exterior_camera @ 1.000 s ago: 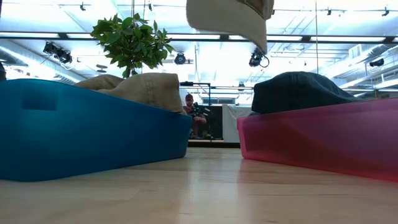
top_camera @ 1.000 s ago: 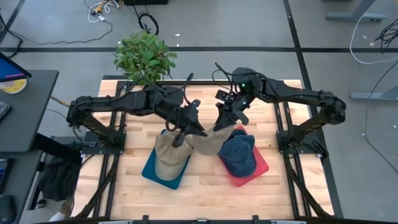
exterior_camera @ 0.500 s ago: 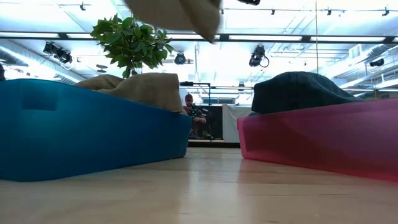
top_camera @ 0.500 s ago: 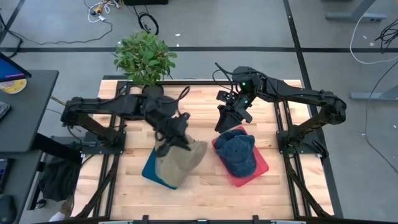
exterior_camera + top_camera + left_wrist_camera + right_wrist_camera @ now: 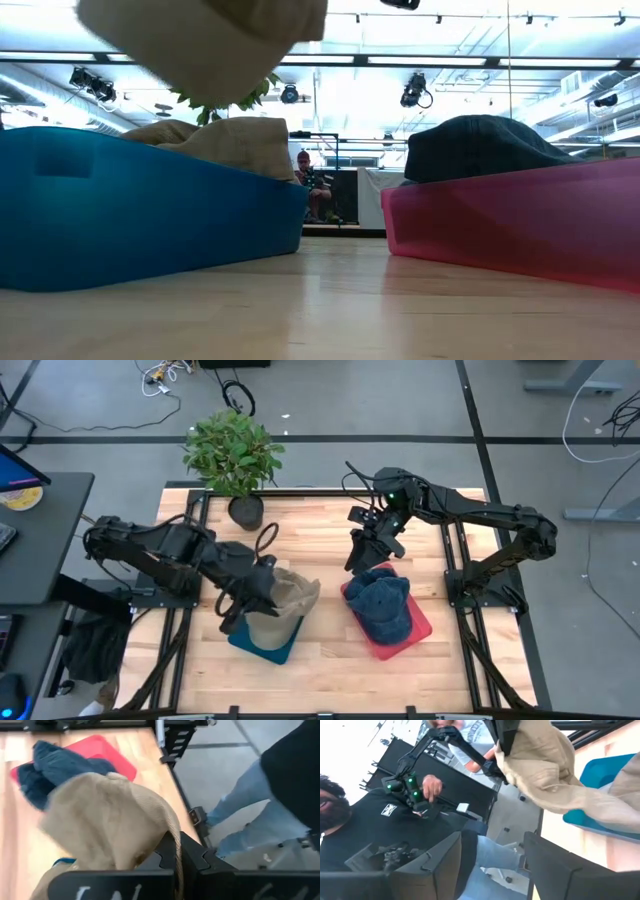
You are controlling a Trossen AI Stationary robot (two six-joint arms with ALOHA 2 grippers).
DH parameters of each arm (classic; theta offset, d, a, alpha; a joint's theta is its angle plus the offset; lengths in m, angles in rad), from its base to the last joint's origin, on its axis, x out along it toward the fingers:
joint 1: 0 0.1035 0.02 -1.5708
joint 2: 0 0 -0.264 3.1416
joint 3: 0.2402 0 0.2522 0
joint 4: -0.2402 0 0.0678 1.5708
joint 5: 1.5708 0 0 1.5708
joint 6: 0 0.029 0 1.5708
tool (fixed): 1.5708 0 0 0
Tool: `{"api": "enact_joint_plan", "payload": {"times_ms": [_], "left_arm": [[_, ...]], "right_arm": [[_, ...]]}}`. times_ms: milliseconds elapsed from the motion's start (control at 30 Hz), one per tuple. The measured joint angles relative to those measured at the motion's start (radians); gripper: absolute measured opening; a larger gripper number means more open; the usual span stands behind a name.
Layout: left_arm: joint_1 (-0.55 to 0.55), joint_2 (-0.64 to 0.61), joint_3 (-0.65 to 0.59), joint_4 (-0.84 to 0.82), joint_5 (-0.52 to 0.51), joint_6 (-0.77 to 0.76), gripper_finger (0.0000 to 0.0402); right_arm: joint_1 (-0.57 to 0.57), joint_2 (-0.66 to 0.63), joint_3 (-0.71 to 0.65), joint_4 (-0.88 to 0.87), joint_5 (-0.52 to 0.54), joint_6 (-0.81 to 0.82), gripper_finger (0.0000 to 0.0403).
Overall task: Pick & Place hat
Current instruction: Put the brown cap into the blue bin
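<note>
A tan hat (image 5: 288, 596) hangs in the air over the blue bin (image 5: 258, 640), with my left gripper (image 5: 250, 598) shut on it. In the low view this hat (image 5: 200, 40) floats above the bin (image 5: 150, 210), where another tan hat (image 5: 230, 140) lies against the rim. A dark blue hat (image 5: 383, 605) lies in the red bin (image 5: 418, 628). My right gripper (image 5: 364, 552) stands open above the red bin's far left corner with nothing between its fingers (image 5: 440, 865). My left gripper pinches the tan hat's edge band (image 5: 174, 840) between its two fingers. It comes slanting from the table's left. The hat's crown (image 5: 100, 815) spreads out ahead of the fingers, clear of the bin and the table.
A potted plant (image 5: 232, 455) stands at the table's far left. The two bins lie side by side in the middle with bare wood (image 5: 330, 660) between and in front of them. A person in a black shirt (image 5: 375, 820) stands beside the table.
My left gripper has carried the tan hat from the gap between the bins toward the table's left and near edge, over the blue bin. The hat has come away from my right gripper, which stays above the red bin's far corner.
</note>
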Motion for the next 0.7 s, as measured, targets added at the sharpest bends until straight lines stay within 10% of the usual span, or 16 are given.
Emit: {"api": "enact_joint_plan", "payload": {"times_ms": [700], "left_arm": [[-0.065,-0.004,-0.039,0.053,-0.114,0.035,0.0002]], "right_arm": [[0.000,0.001,0.000,0.001,0.088,0.026,0.0215]]}}
